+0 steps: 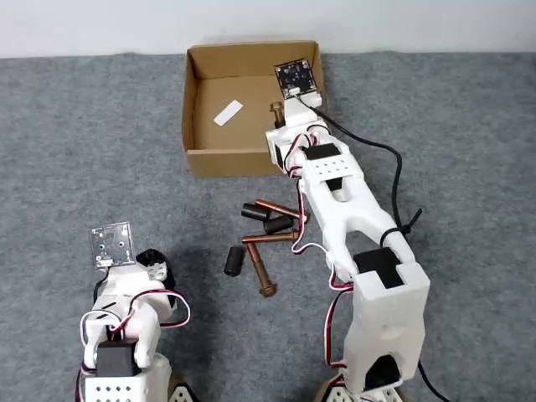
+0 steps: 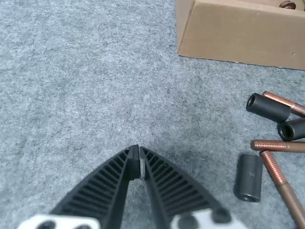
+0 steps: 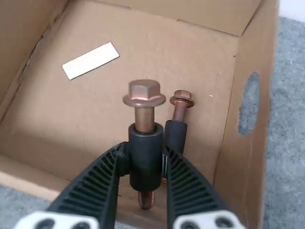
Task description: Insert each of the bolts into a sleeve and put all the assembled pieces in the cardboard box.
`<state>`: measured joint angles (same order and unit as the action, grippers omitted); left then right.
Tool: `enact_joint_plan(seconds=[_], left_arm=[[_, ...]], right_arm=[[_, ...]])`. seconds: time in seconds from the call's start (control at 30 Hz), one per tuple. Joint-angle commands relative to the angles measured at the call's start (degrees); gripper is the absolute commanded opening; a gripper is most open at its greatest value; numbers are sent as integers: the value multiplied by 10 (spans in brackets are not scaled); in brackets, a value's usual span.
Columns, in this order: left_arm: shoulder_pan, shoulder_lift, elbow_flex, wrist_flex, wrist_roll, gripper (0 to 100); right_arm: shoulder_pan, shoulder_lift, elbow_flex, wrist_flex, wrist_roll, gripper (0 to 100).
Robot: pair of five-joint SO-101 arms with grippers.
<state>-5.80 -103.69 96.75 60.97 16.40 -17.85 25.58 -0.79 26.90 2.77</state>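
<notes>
My right gripper [image 3: 144, 151] hangs inside the cardboard box [image 1: 230, 162], shut on a black sleeve with a copper bolt [image 3: 144, 98] pushed through it, hex head up and thread tip showing below. A second assembled bolt and sleeve [image 3: 176, 124] lies on the box floor just beyond it. On the carpet between the arms lie three loose black sleeves [image 1: 255, 212] [image 1: 278, 224] [image 1: 234, 260] and three loose copper bolts [image 1: 280, 207] [image 1: 270, 239] [image 1: 260, 270]. My left gripper [image 2: 138, 160] is shut on nothing, low over bare carpet, left of that pile.
A white label [image 3: 90, 60] is stuck to the box floor. The box wall [image 3: 248, 95] beside the held piece has an oval hand hole. The right arm's black cable [image 1: 394, 180] trails over the grey carpet. Open carpet surrounds the left arm.
</notes>
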Motion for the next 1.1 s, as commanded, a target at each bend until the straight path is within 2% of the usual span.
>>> enact_joint_plan(seconds=[0.0,0.1,0.37,0.53,0.8,1.07], left_arm=[[-3,-4,-3,-11,-4,5],[-3,-4,-3,-11,-4,5],[-3,-4,-3,-11,-4,5],[-3,-4,-3,-11,-4,5],[-19,-4,-3,-13,-4,5],[-20,-4,-3,-12,-4,5]], right_arm=[[-9,-6,-20,34,4,106],[-11,-7,-29,62,3,171],[-13,-7,-119,111,1,102],[-29,-7,-211,233,1,4],[-57,-7,-346,451,1,8],[-81,-7,-417,632,5,9]])
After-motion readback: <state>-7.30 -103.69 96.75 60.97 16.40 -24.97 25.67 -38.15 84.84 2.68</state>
